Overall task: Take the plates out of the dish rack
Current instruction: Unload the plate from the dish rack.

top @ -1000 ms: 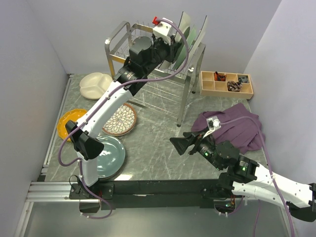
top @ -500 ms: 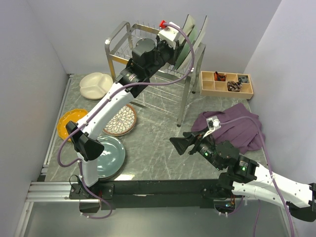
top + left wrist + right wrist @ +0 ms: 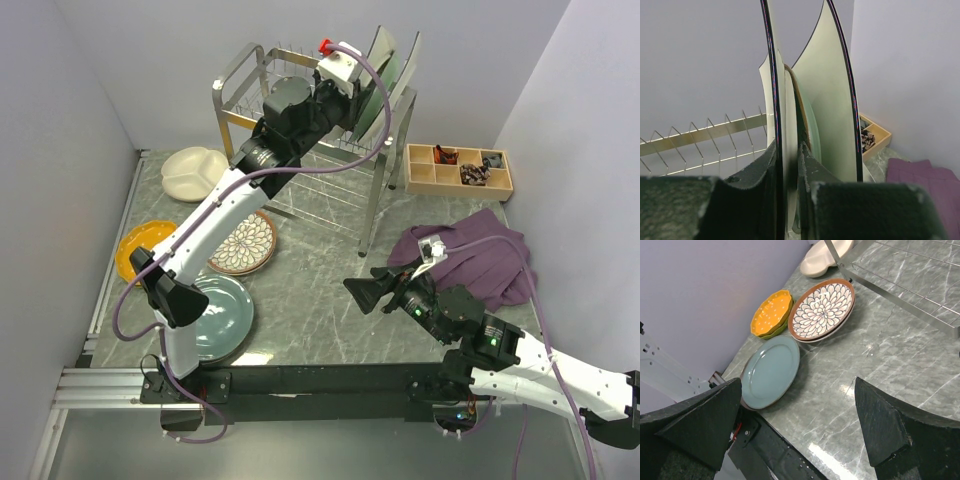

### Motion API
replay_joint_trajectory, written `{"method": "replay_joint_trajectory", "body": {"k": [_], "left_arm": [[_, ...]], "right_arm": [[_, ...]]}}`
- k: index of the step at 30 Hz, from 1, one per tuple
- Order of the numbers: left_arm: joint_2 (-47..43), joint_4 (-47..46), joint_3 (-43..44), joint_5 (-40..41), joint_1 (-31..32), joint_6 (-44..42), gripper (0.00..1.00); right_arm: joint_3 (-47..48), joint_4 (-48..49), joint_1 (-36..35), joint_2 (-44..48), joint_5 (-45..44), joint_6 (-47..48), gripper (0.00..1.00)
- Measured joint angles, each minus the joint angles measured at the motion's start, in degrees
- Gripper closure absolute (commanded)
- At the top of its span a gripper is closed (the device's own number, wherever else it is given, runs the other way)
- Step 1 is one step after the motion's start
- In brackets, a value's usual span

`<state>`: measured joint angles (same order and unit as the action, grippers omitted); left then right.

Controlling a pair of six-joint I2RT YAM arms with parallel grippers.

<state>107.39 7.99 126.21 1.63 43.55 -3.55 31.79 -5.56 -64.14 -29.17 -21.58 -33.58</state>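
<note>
L gripper (image 3: 787, 156) clamps the rim of a dark-rimmed cream plate (image 3: 782, 115), upright in the dish rack (image 3: 384, 185) w/ other plates (image 3: 832, 100) just behind. R gripper (image 3: 797, 390), jaws wide & empty, hangs over the table (image 3: 880, 350) near a grey-blue plate (image 3: 771, 371).

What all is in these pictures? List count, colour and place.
rack: one, silver, far side
upright plates: at least two, pale green-cream, in rack
divided plate: one, cream, left of rack
dotted plate: one, orange, far left
patterned plate: one, brown-white, beside dotted plate
plain plate: one, grey-blue, near left
tray: one, wooden, right of rack
cloth: one, purple, right
left end effector: black, shut on one of the upright plates
right end effector: black, open, near right
</note>
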Motion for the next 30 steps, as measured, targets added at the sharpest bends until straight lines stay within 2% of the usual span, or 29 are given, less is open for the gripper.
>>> {"method": "replay_joint_trajectory", "body": {"k": [20, 30], "left_arm": [[-3.52, 0.0, -1.49, -0.24, 1.05, -1.22, 0.99], [-5.9, -2.67, -5.42, -0.15, 1.88, -3.1, 0.99]], "right_arm": [[0.0, 0.04, 0.0, 0.0, 0.02, 0.02, 0.01], [0.0, 0.13, 0.0, -0.22, 0.07, 0.02, 0.01]]}}
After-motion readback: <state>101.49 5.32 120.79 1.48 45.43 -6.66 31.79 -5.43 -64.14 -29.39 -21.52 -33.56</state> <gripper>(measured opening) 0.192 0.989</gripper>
